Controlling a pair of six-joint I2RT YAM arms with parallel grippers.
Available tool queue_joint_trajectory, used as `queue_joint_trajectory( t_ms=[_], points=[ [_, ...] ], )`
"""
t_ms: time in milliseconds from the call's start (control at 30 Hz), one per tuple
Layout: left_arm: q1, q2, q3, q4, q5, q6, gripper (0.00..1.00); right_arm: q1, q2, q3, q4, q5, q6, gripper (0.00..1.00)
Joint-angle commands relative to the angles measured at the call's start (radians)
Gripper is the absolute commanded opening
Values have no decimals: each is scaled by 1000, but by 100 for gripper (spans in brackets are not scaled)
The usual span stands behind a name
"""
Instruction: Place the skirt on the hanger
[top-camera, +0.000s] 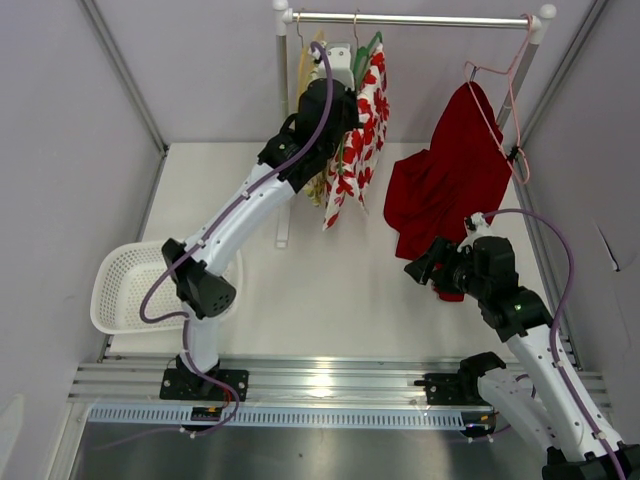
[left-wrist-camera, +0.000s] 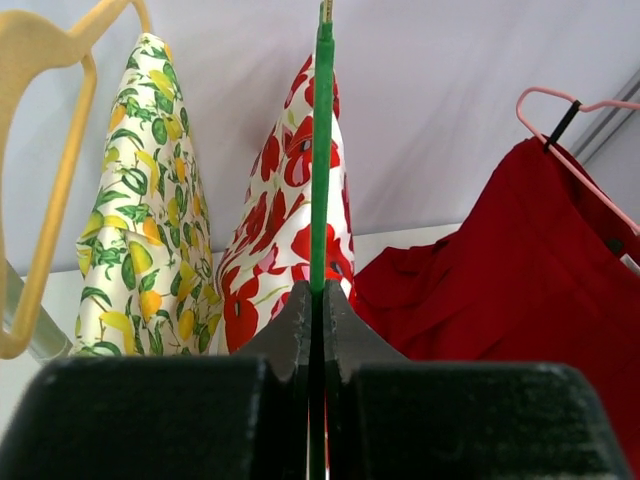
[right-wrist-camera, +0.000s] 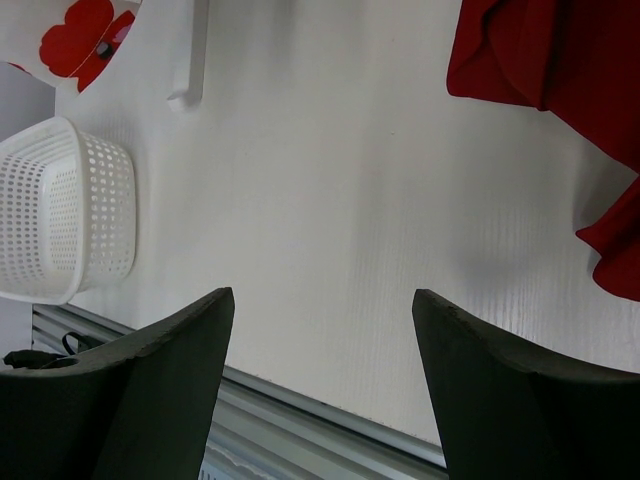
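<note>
The left gripper (left-wrist-camera: 316, 300) pinches the thin green hanger (left-wrist-camera: 321, 150), top middle, beside the poppy skirt (left-wrist-camera: 270, 260). The red skirt (top-camera: 445, 185) droops long from the pink hanger (top-camera: 515, 110) at upper right, just above the wide-open right gripper (right-wrist-camera: 320, 300), which is nearer.

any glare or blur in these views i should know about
top external: glare on the metal rail at the near edge, even light elsewhere; left wrist: left end effector dark and soft up close, green hanger sharper; right wrist: fingers out of focus, white basket crisp
</note>
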Motion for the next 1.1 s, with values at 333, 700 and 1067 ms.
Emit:
queue_joint_trajectory(
  t_ms=[333,700,1067],
  points=[
    [-80,-320,-229,94,39,70,63,5,-4,91,-5,26,-57,83],
    [-134,-815,-765,75,91,-65,66,-14,-8,163,-18,12,-87,99],
    [-182,-1168,-1191,-82,81,-168,66,-17,-5,182,2,40,-58,99]
  ],
)
